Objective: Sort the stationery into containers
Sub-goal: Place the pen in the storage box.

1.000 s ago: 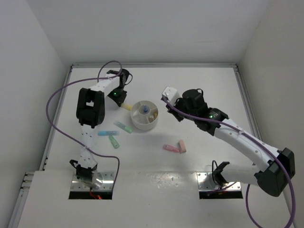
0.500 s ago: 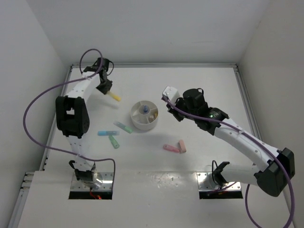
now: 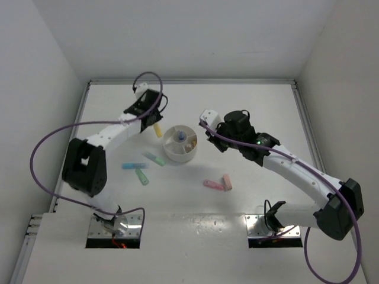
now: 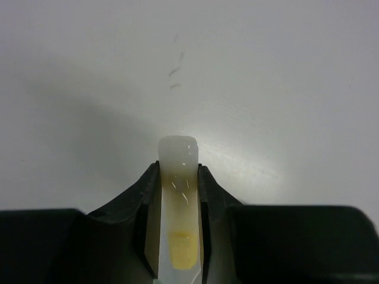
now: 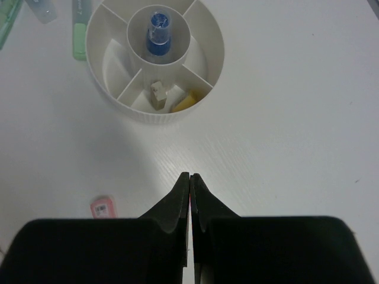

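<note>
- White walls close in a white table (image 3: 249, 106) with a round divided dish (image 3: 177, 157) near its middle.
- Left gripper (image 4: 179, 170) is partly closed on a pale yellow bar (image 4: 177, 201), pinching its long sides. The bar's rounded end sticks out past the fingertips, just left of the dish.
- Right gripper (image 5: 189, 180) sits right of the dish, jaws pressed together with nothing between them.
- Inside the dish, a blue piece (image 5: 159, 32) stands in the centre cup. A beige block (image 5: 157, 94) and a yellow piece (image 5: 185, 102) share the wedge facing the right gripper.
- Loose on the table left of the dish lie a light blue bar (image 3: 130, 165) and two mint green bars (image 3: 154, 158). Two pink bars (image 3: 214, 185) lie nearer the arm bases.
</note>
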Robot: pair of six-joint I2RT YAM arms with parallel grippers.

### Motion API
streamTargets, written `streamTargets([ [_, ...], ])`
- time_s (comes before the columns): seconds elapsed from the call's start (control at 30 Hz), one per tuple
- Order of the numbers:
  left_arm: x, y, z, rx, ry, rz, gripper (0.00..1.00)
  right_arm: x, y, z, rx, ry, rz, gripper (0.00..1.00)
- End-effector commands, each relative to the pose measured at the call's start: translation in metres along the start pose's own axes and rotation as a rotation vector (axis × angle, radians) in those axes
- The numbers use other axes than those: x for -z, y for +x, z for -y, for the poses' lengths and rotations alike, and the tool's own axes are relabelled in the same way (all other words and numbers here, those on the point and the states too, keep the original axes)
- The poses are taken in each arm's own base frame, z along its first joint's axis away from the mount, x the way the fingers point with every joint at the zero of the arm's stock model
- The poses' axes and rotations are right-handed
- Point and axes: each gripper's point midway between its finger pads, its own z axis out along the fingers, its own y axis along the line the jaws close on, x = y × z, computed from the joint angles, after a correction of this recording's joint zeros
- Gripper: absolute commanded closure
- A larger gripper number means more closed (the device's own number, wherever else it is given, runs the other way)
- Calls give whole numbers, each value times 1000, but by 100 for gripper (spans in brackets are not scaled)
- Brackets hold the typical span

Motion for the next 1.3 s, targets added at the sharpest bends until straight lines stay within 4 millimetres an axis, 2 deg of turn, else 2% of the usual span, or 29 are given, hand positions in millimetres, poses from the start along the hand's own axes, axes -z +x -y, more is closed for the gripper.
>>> streamTargets([
  [0.0,53,-53,17,-16,198,330,100,-2,-5,3,5,0,21,100],
  [0.07,71,-62,26,8,335,432,100,-5,-3,3,4,-3,12,100],
  [0.1,90,-70,34,15,400,462,100,-5,-3,3,4,-3,12,100],
  [0.2,108,-83,35,26,428,519,100,-7,-1,1,3,-16,7,100],
  [0.27,114,-87,33,13,430,535,100,-7,-1,1,3,-16,7,100],
  [0.33,114,-82,40,-6,487,515,100,-9,1,0,1,-19,-1,100],
  [0.43,125,-73,61,-56,641,485,100,-10,1,0,11,-19,-1,100],
  [0.53,122,-50,71,-124,733,461,100,-9,2,4,5,-12,-3,100],
  [0.67,119,-47,69,-153,733,477,100,-10,6,1,4,-23,-9,100],
  [0.7,112,-45,67,-173,706,466,100,-10,6,1,4,-23,-9,100],
  [0.83,113,-40,74,-196,729,458,100,-10,7,4,-1,-16,-11,100],
  [0.97,96,-23,78,-231,709,405,100,-10,7,4,-1,-16,-11,100],
  [1.07,82,-10,73,-243,680,372,100,-10,7,4,-1,-16,-11,100],
  [1.27,72,10,76,-239,679,335,100,-10,7,4,-1,-16,-11,100],
])
